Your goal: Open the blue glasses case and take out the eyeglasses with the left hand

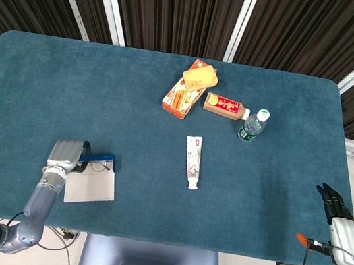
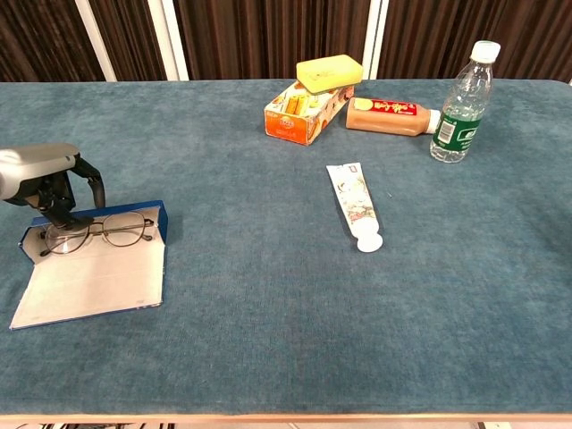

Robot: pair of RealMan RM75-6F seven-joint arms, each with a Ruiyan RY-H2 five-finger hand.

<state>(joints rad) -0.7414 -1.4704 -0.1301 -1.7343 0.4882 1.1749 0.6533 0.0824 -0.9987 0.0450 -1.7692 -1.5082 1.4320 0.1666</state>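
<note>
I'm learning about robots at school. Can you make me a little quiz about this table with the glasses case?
1. True or false: the blue glasses case is lying open.
2. Where are the eyeglasses? A) inside the open case B) beside the toothpaste tube C) on the yellow sponge
3. Fill in: the clear water bottle stands upright, but the brown bottle next to it is lying on its ____.

Key:
1. True; its flap is spread flat on the table.
2. A; the left hand is at their left end.
3. Side.
</note>
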